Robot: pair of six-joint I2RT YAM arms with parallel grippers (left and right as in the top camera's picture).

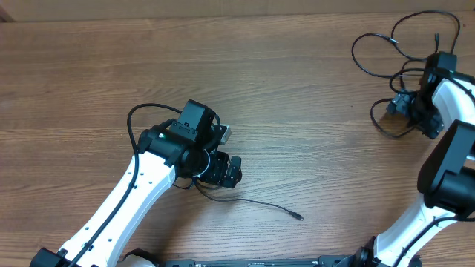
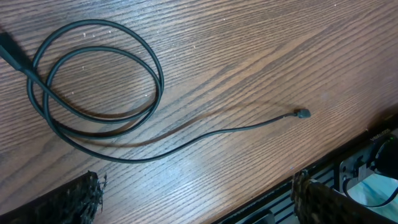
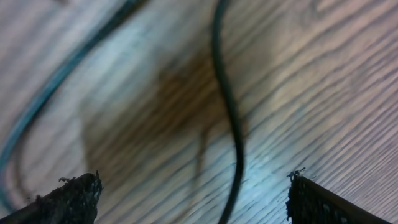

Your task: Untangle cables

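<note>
One thin black cable (image 2: 93,74) lies on the wooden table in two overlapping loops, and its tail runs right to a small plug (image 2: 303,114). From overhead only that cable's tail (image 1: 256,202) shows beyond the left arm. My left gripper (image 2: 196,202) hovers open above bare wood near the table's front edge, with its fingers apart from the cable. More cables (image 1: 386,52) sprawl in loose loops at the far right. My right gripper (image 3: 196,199) is open low over them, and one blurred cord (image 3: 227,106) runs between its fingers untouched.
The table's front edge (image 2: 348,149) lies near the left gripper, with the robot base frame beyond it. The left arm (image 1: 133,193) crosses the lower left of the table. The right arm (image 1: 449,170) stands along the right side.
</note>
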